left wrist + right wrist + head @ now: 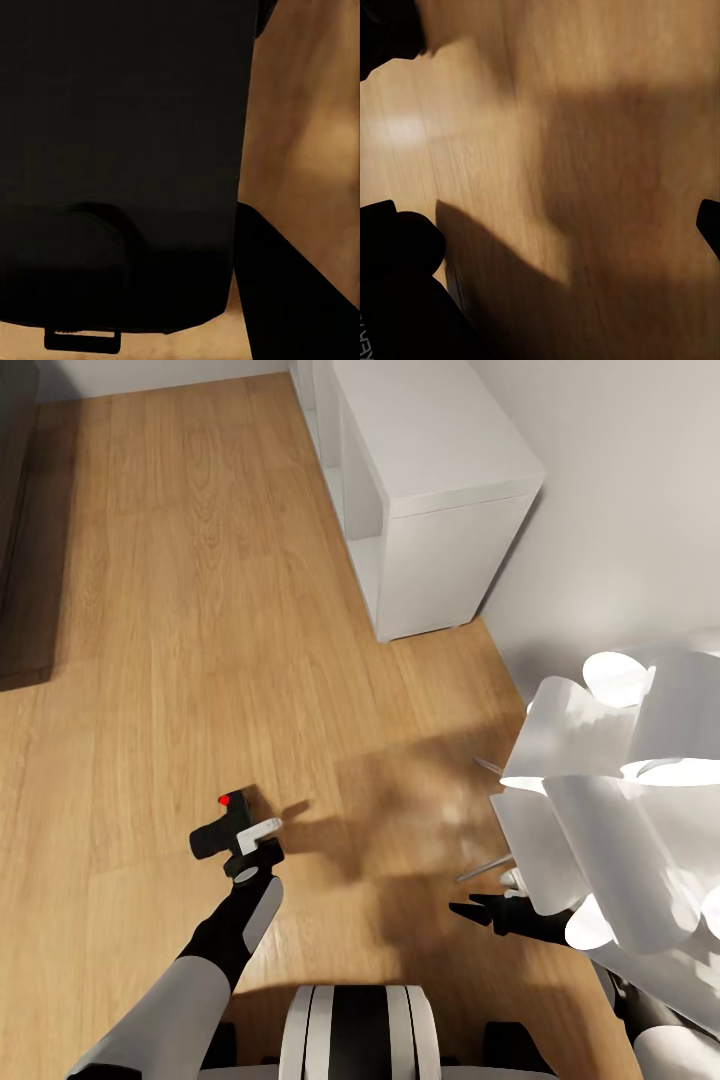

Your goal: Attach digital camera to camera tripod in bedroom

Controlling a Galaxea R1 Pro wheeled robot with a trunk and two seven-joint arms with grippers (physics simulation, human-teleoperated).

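Bed edge: a dark strip (18,520) at the far left, standing on the light wood floor (170,590).
Left end effector: mine (245,845), clenched on the digital camera (225,828), held above the floor ahead of my trunk; its red button (224,799) faces up. In the left wrist view the camera's black body (120,150) sits tight against the lens.
White cube shelf: stands (440,470) against the wall, ahead and to the right.
Right end effector: mine (480,910), low at the right; I cannot tell whether it is released or clenched, and it seems to carry nothing.
White lamp shade: petal-like panels (620,800) cover my right arm.
Camera tripod: thin silver bars (487,868) poking out beside the shade may be its legs; I cannot be sure.
Step in hand: carrying the camera, I judge.
Next move: find the tripod head, then bring the camera down squarely onto it.
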